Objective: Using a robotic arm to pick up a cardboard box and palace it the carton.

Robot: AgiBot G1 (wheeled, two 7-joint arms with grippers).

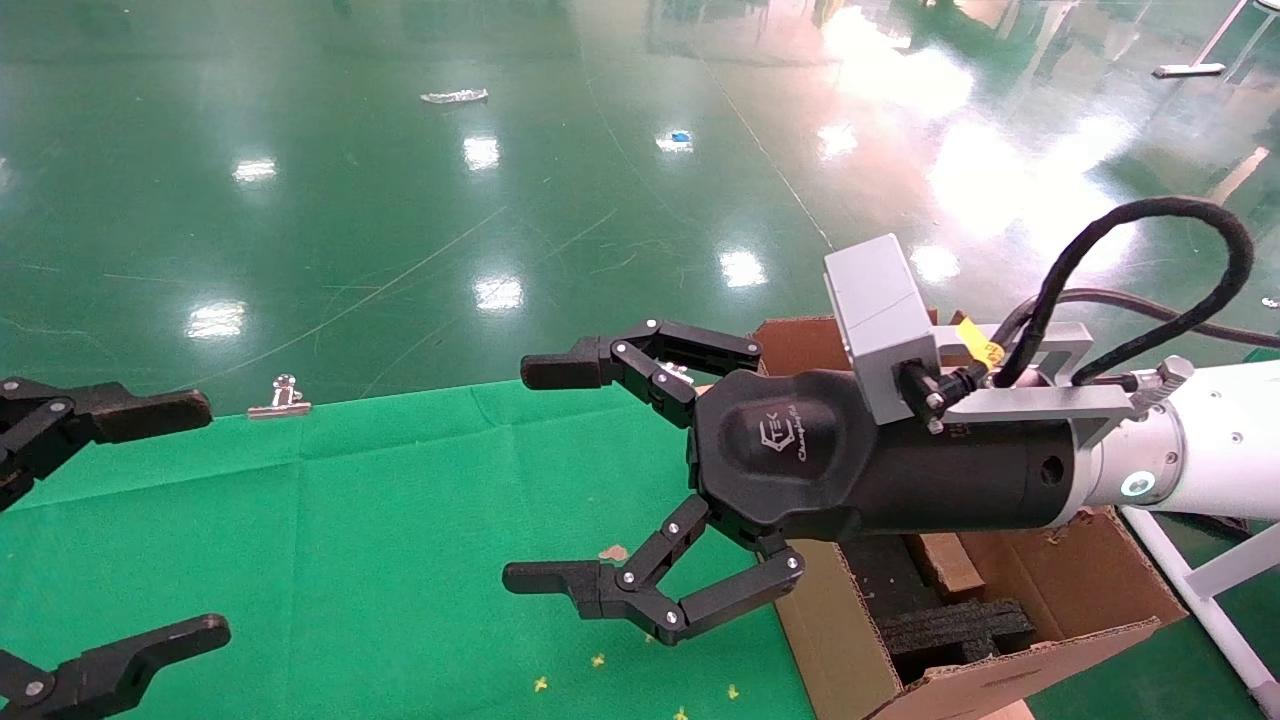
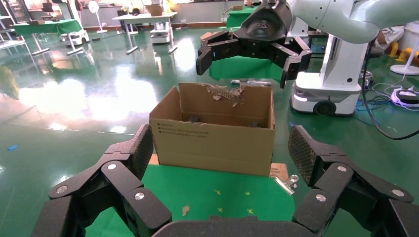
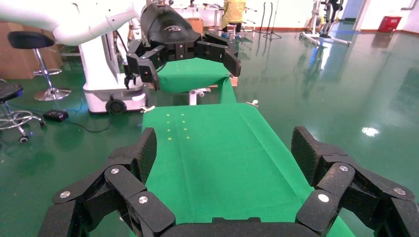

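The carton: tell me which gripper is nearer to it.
Right. The right gripper hangs open, its body just above the carton at the table's right end. The left gripper, also open, sits at the far left, across the green cloth.

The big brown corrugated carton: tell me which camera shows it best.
The left wrist view: the big brown corrugated carton appears whole, with its printed front wall, upright flaps and torn back edge. The head view catches only part of the carton, with black foam inserts inside, behind the right tool. The right wrist view misses it.
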